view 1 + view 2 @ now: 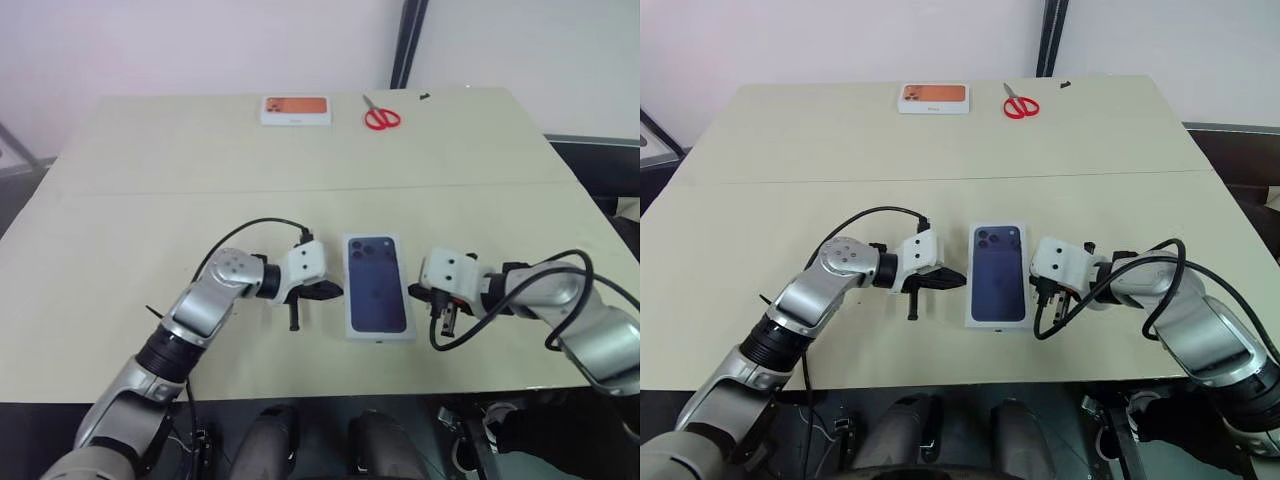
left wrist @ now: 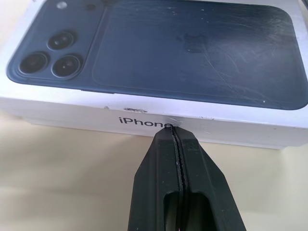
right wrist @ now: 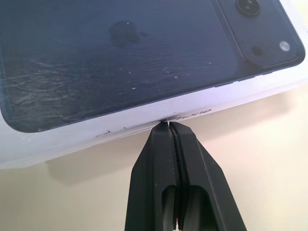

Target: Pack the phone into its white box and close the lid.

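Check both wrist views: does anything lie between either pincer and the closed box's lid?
Nothing visible does. The left pincer and the right pincer, both shut, point their tips straight at opposite long sides of the lid, with bare table around.

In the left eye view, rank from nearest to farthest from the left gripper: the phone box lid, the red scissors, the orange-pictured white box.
1. Lid printed with a dark blue phone: right beside the left gripper.
2. White box with an orange picture: far table edge.
3. Red-handled scissors: far edge, further right.
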Controlling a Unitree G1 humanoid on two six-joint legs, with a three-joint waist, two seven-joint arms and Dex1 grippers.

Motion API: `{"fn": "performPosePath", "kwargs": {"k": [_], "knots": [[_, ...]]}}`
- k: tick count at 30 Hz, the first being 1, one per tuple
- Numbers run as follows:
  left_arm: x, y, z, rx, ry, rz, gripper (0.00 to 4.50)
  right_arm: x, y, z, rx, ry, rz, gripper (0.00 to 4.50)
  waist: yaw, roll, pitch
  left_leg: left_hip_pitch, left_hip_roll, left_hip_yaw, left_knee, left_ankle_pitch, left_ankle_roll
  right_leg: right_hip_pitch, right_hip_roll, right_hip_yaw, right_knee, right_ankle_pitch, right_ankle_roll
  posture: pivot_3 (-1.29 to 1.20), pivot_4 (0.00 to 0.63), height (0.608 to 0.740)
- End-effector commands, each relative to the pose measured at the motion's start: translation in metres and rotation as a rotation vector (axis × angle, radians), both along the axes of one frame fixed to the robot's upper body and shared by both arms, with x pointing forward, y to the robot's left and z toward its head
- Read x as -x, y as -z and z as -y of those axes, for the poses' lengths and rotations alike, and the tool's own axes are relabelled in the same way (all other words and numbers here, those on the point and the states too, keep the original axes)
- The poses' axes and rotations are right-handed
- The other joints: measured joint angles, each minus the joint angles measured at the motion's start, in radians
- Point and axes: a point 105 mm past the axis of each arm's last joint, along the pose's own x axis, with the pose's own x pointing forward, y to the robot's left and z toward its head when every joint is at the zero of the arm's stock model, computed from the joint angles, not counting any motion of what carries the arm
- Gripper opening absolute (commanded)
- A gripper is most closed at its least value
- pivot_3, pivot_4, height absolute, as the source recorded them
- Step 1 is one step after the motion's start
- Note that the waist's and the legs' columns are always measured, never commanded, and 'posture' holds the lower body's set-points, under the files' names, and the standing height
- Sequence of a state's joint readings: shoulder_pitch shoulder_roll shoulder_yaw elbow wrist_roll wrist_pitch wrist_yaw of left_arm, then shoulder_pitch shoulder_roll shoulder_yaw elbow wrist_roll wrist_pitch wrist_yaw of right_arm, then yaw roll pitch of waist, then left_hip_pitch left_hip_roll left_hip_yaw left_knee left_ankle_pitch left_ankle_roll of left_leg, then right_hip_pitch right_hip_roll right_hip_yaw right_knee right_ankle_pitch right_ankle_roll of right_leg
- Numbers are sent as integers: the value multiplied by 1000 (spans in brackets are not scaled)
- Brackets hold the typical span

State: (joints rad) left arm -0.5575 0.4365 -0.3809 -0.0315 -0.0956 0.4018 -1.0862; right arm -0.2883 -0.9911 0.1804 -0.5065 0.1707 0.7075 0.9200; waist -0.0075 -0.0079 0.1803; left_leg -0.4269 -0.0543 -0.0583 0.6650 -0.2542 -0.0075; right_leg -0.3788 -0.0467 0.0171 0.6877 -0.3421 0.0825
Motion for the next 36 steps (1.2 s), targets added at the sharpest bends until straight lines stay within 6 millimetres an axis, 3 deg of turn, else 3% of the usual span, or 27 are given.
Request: {"fn": "performPosePath", "kwargs": {"k": [1, 20, 26, 31, 36], "knots": [[1, -13, 12, 43, 38, 50, 0, 2, -9, -6, -10, -37, 43, 34, 0, 0, 0, 0, 0, 0, 0, 0, 0, 0, 0, 0, 0, 0, 0, 0, 150, 740], [-3, -10, 2, 35, 5, 48, 0, 2, -5, 5, 30, -15, 36, 34, 0, 0, 0, 0, 0, 0, 0, 0, 0, 0, 0, 0, 0, 0, 0, 0, 150, 740], [-2, -12, 6, 46, 9, 57, 0, 4, -30, 22, -3, 13, 42, 34, 1, 0, 0, 0, 0, 0, 0, 0, 0, 0, 0, 0, 0, 0, 0, 0, 150, 740], [-1, -10, 6, 44, 12, 55, 0, 13, -34, 17, -59, -16, 10, 34, 1, 0, 0, 0, 0, 0, 0, 0, 0, 1, 0, 0, 0, 0, 0, 0, 150, 740], [-7, -10, -3, 33, -13, 56, 0, 33, -25, -9, -121, -109, -66, 34, 0, 0, 0, 0, 0, -1, 0, 0, 0, 1, 0, 0, 0, 0, 0, 0, 150, 740]]}}
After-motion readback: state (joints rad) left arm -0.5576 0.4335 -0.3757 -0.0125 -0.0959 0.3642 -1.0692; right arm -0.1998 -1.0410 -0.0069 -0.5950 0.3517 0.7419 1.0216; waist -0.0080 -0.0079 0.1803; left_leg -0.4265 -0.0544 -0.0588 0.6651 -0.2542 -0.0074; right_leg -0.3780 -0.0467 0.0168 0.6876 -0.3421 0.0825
